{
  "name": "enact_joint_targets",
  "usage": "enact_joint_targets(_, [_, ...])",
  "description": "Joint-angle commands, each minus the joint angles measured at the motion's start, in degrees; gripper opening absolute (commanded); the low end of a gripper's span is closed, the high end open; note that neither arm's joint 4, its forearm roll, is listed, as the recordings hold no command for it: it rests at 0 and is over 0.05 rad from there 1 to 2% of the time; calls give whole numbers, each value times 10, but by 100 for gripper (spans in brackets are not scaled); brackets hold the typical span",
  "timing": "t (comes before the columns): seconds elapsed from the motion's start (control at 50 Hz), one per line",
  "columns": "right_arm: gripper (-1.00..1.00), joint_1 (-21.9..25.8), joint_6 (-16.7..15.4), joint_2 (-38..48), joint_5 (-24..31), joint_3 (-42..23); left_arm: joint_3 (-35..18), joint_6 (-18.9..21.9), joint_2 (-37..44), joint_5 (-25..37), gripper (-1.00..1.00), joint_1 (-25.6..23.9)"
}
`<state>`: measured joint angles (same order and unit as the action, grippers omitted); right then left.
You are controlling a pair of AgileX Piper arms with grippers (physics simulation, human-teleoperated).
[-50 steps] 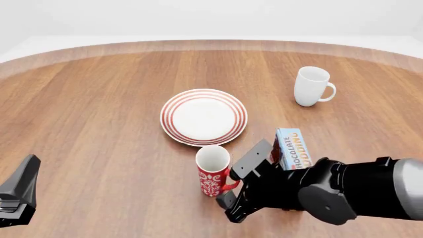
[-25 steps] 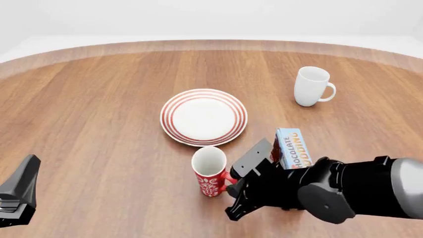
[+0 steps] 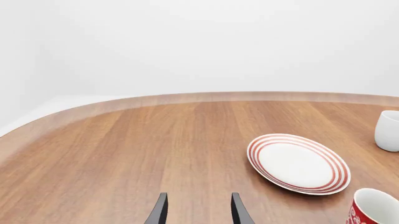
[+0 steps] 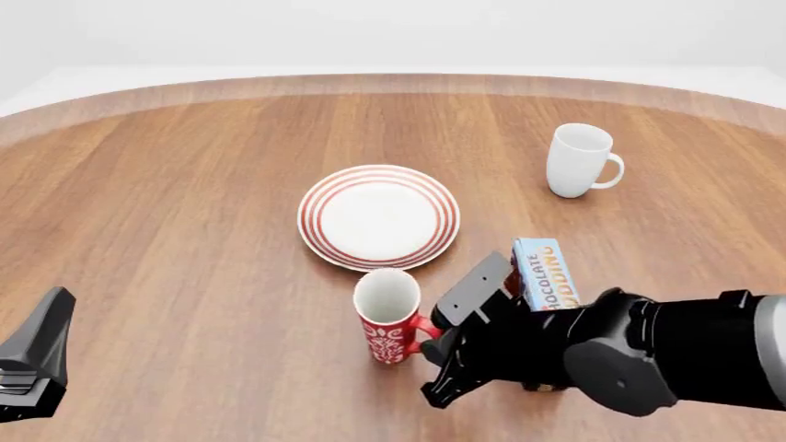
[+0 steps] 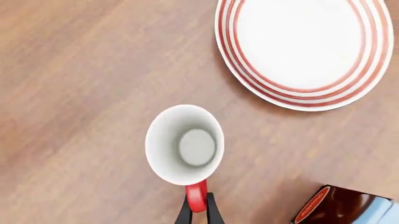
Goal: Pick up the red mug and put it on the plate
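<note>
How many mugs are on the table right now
2. The red mug stands near the plate, its handle in the right gripper; the white mug stands far right.

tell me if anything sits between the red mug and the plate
Nothing visible does. The red mug, its handle pinched by the right gripper, has only bare table before the plate. The pudding box stands off to the side.

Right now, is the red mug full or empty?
Empty: the right wrist view looks into the red mug and shows its bare white bottom.

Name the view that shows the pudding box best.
Front view: the pudding box shows its top and lettering, partly hidden by the right arm. Right wrist view catches only a corner. Left wrist view misses it.
</note>
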<state>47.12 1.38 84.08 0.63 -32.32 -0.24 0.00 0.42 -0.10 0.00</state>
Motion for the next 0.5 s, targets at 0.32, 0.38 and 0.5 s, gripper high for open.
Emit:
enact_joint_targets(0.32, [-100,-30,-20,-109,70,-20,0,0,0,0,100,0])
enact_joint_targets(0.38, [-100,-32,-23,-118,77,-22,0,0,0,0,100,0])
enact_joint_targets(0.5, [-100,-47,-35,-140,104,-40,0,0,0,0,100,0])
